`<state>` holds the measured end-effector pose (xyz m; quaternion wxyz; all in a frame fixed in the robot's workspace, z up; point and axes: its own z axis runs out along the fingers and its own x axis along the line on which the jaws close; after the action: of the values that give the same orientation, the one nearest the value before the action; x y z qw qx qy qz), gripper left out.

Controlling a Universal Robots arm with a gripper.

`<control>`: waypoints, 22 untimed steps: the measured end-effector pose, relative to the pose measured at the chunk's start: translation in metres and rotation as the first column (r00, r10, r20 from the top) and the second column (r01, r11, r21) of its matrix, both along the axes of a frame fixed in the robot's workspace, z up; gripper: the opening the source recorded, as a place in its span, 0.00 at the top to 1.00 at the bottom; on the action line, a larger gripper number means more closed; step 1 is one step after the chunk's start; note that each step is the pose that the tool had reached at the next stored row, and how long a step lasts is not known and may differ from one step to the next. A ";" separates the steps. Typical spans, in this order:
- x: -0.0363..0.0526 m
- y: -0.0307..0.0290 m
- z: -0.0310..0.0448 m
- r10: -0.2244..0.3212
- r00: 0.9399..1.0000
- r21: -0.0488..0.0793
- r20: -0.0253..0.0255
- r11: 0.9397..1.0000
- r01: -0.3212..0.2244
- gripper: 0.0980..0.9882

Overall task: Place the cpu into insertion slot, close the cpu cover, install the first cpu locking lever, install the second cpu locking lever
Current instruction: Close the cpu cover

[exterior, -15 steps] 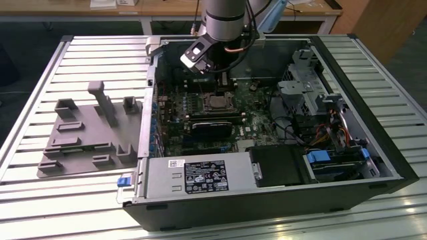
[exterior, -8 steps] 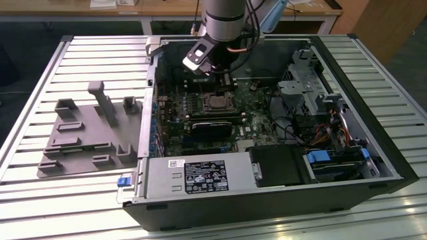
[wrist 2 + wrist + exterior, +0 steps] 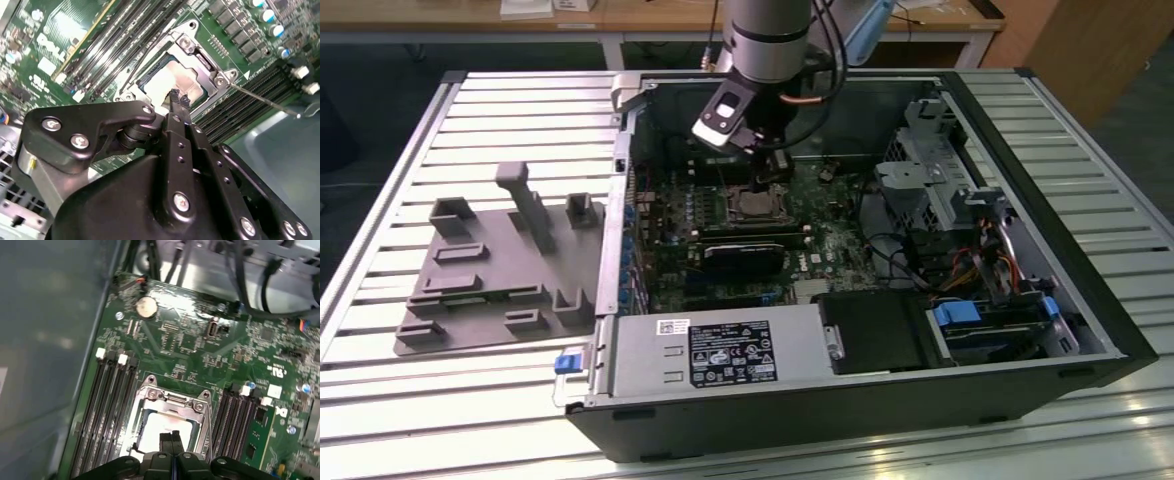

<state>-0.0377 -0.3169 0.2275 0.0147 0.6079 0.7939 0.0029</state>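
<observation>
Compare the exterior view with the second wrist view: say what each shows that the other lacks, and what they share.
The exterior view adds the grey moulded tray on the slatted table beside the computer case, and the labelled power supply. The second wrist view adds a thin metal lever sticking out from the corner of the metal frame. Both share the chip seated under that frame, with the shut gripper close over it.

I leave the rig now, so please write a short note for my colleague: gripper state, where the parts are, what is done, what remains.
Gripper: fingers shut, holding nothing, over the cpu.
The cpu sits in the insertion slot; the cpu cover lies closed over it.
Done: placement, cover.
Left: one thin locking lever stands free beside the cover, seemingly unlatched; the other I cannot judge.
</observation>
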 end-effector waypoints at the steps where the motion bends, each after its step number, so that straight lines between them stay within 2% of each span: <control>1: 0.0000 0.0000 0.0000 0.019 1.000 0.000 0.000 1.000 -0.019 0.99; 6: 0.0000 0.0000 -0.0001 0.110 0.994 -0.001 0.000 0.994 -0.110 0.99; 11: 0.0000 0.0000 -0.0001 0.199 0.980 -0.001 0.000 0.980 -0.199 0.99; 15: 0.0000 0.0000 -0.0002 0.269 0.963 -0.001 0.000 0.963 -0.269 0.99; 19: 0.0000 0.0000 -0.0002 0.338 0.941 -0.001 0.000 0.941 -0.338 0.99; 22: 0.0000 0.0000 -0.0002 0.388 0.922 -0.001 0.000 0.922 -0.388 0.99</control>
<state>-0.0377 -0.3169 0.2273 0.0142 0.4387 0.8985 0.0054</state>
